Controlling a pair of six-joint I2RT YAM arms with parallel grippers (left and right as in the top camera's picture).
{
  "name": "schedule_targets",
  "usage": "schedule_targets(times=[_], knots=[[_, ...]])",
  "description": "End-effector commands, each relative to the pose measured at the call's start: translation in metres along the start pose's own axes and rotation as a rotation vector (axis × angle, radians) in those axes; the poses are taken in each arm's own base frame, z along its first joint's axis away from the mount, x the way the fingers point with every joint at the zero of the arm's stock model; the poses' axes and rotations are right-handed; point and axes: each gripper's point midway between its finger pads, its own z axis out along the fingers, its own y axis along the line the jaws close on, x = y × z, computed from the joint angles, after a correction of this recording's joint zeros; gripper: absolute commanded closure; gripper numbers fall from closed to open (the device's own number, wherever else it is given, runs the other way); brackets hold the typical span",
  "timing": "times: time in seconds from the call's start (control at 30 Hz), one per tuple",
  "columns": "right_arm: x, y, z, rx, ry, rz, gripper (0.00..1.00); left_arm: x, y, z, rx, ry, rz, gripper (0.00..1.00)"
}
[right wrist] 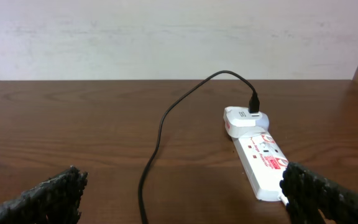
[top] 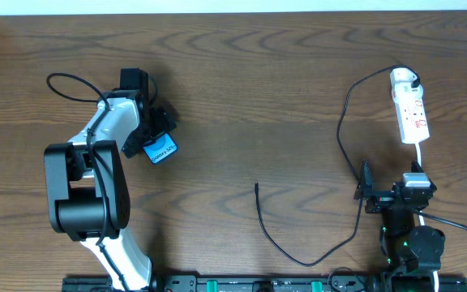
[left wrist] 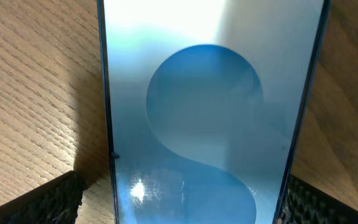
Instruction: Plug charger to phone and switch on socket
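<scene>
The phone [top: 162,151] lies on the table at the left, its blue screen filling the left wrist view [left wrist: 210,124]. My left gripper [top: 156,138] is open with one finger on each side of the phone [left wrist: 185,190]; a strip of table shows at the left finger. The white socket [top: 410,113] lies at the far right and shows in the right wrist view [right wrist: 263,162]. The charger cable [top: 343,130] runs from its white plug [top: 404,79] in the socket to a loose tip [top: 256,187] mid-table. My right gripper [top: 392,182] is open and empty just short of the socket [right wrist: 182,193].
The charger cable [right wrist: 157,137] runs below and ahead of my right fingers on the table. The socket's white cord [top: 422,154] runs back toward the right arm. The table's back edge meets a white wall [right wrist: 166,37].
</scene>
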Motion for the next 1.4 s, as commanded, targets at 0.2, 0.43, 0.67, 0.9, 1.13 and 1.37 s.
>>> schedule_targets(times=[0.2, 0.43, 0.67, 0.9, 1.13, 1.37], knots=[[0.000, 0.000, 0.000, 0.001, -0.001, -0.015, 0.01, 0.005, 0.023, 0.008, -0.118, 0.009, -0.007, 0.02], [0.000, 0.000, 0.000, 0.001, -0.001, -0.015, 0.01, 0.002, 0.021, 0.008, -0.109, -0.004, -0.009, 0.02], [0.000, 0.000, 0.000, 0.001, -0.001, -0.015, 0.01, -0.003, 0.004, 0.009, -0.025, -0.011, -0.053, 0.02], [0.000, 0.000, 0.000, 0.001, -0.001, -0.015, 0.01, 0.008, 0.008, 0.029, -0.049, 0.044, -0.048, 0.02], [0.000, 0.000, 0.000, 0.001, -0.001, -0.015, 0.01, 0.012, 0.009, 0.032, -0.055, 0.063, -0.040, 0.02], [0.000, 0.000, 0.000, 0.001, -0.001, -0.015, 0.01, 0.020, 0.013, 0.031, -0.070, 0.097, -0.038, 0.02]])
